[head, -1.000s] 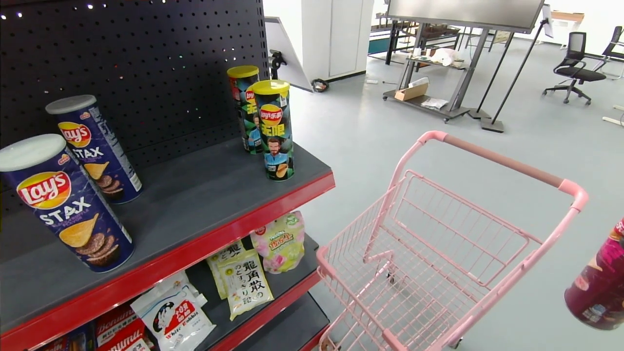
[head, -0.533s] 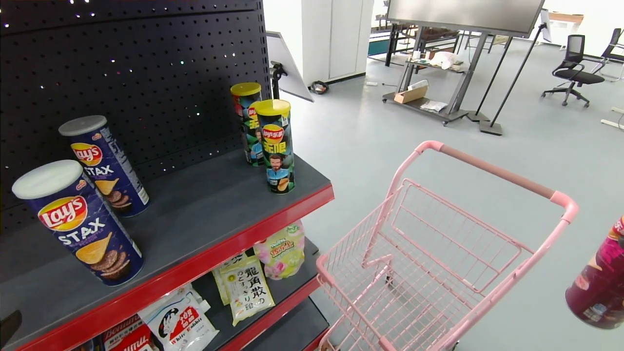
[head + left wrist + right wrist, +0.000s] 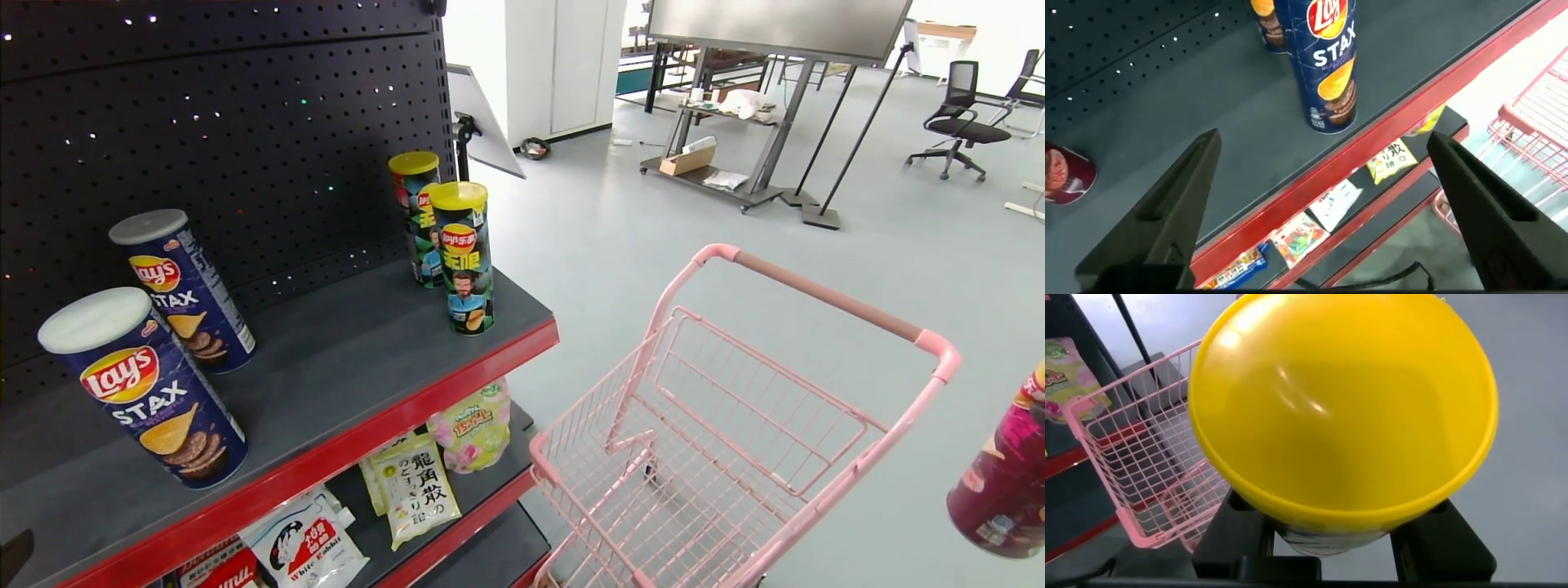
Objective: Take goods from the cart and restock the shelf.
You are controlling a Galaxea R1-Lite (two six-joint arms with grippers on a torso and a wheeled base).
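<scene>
Right wrist view: right pincer [image 3: 1335, 543] was clamped on a maroon cylindrical chip can [image 3: 1343, 416] with a yellow lid.
Can [image 3: 1000, 474]: hung in the air beside the pink wire cart [image 3: 816, 286], well apart from the shelf.
Left pincer [image 3: 1323, 204]: fingers spread apart above the dark red-edged shelf [image 3: 1208, 139].
Shelf stock: two blue cylindrical chip cans [image 3: 151, 392] stood upright.

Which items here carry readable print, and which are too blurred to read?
Two dark blue cylindrical chip cans: big logo and white word, readable.
Two yellow-lidded green cans: logo and characters, readable.
Pale yellow snack bag: black characters, readable.
Maroon can in right gripper: print too blurred.
</scene>
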